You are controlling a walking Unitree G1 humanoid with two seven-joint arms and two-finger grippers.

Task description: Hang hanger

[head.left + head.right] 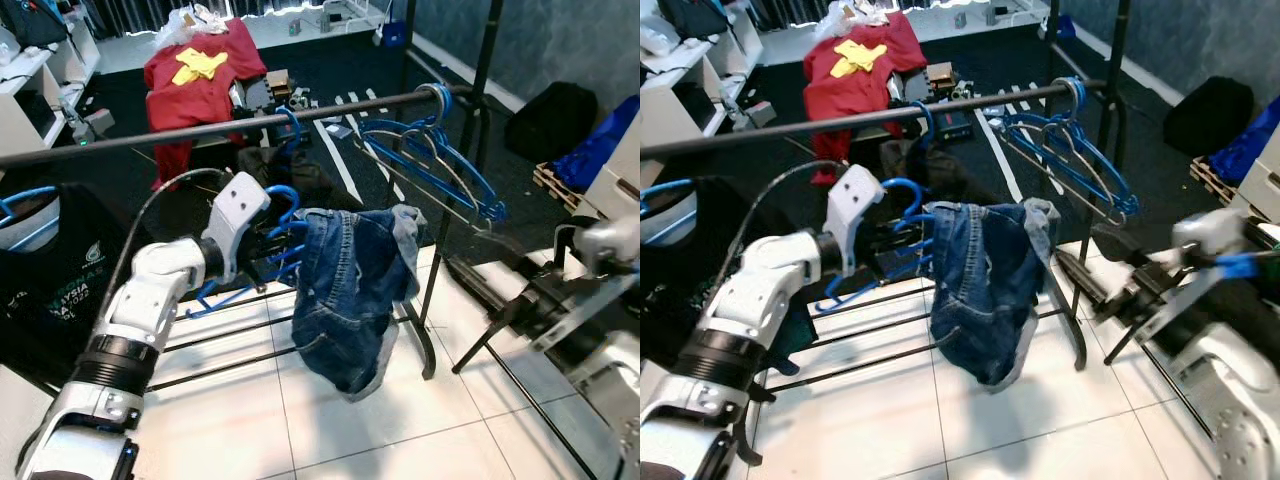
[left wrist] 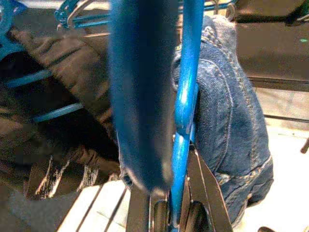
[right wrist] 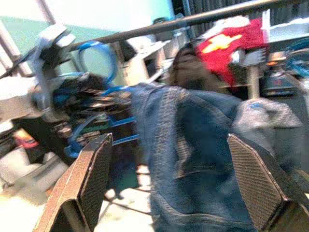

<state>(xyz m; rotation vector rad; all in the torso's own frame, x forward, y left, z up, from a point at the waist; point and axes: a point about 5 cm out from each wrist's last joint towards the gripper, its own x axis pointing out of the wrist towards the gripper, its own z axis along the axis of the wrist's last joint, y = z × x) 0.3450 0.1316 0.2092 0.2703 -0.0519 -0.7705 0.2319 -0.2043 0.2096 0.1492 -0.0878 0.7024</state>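
Left pincer (image 1: 268, 248) clenched on one blue plastic hanger (image 1: 262, 262) carrying a pair of blue denim shorts (image 1: 348, 295); hook curls up beside the pincer, below and nearer the robot than the dark horizontal metal rail (image 1: 200, 128). Hanger's long axis runs roughly along the rail, so the move is likely up and forward. Right pincer (image 3: 169, 183) spread wide, facing the shorts, farther off. Several bare blue hangers (image 1: 435, 160) bunch at the rail's right end; exact count unclear.
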